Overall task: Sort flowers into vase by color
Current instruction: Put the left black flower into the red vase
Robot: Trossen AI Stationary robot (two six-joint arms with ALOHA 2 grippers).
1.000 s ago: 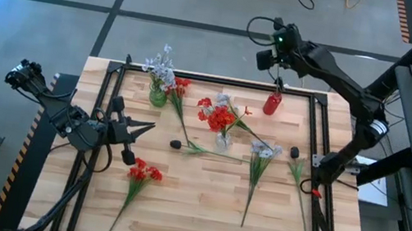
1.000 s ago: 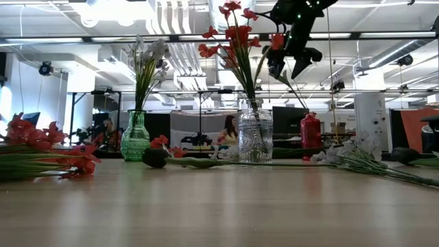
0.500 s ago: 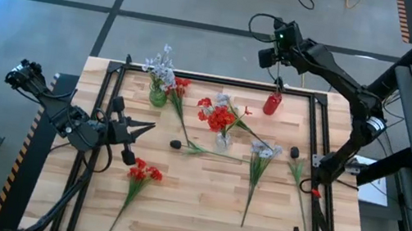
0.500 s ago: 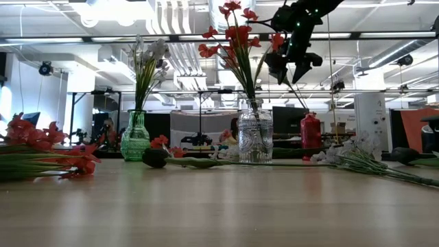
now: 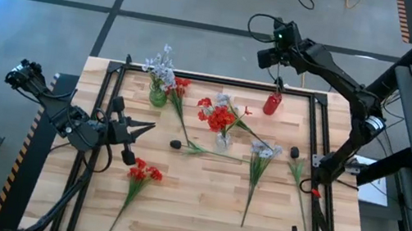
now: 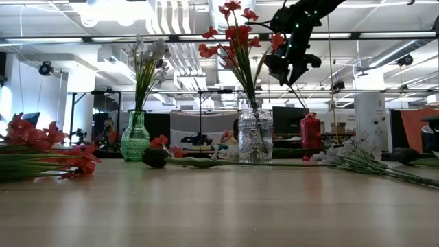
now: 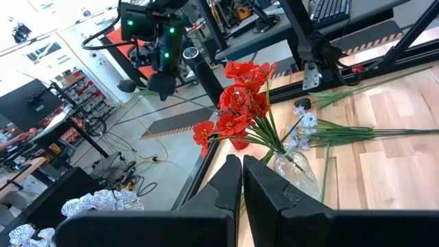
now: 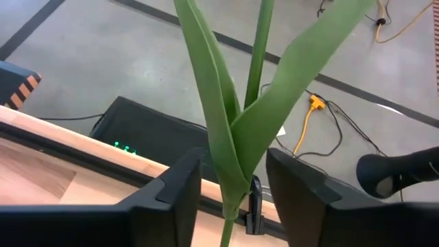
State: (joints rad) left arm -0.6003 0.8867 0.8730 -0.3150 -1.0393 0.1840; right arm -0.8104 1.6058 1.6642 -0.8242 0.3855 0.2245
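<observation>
A small red vase [image 5: 273, 103] stands at the table's far edge. A green stem with long leaves [image 8: 233, 130] rises from it. My right gripper [image 5: 275, 63] hangs above the vase, open, one finger on either side of those leaves [image 6: 296, 92]; I see no touch. The green vase [image 5: 158, 95] holds pale flowers. The clear vase [image 5: 223, 141] holds red ones [image 6: 236, 41]. Loose red [image 5: 144, 174], pale [image 5: 262, 151] and dark-headed [image 5: 175, 144] flowers lie on the wood. My left gripper [image 5: 150, 127] is shut and raised over the table's left part [image 7: 241, 180].
A black frame [image 5: 316, 129] runs around the tabletop. Another dark-headed flower [image 5: 294, 153] lies near the right rail. A red flower [image 5: 180, 86] lies beside the green vase, its stem running toward the middle. Bare wood shows along the near edge [image 5: 196, 230].
My right gripper's fingers have drawn closer together around the leafy stem above the red vase, while the hand has stayed nearly where it was. The vases and the loose flowers have not moved.
</observation>
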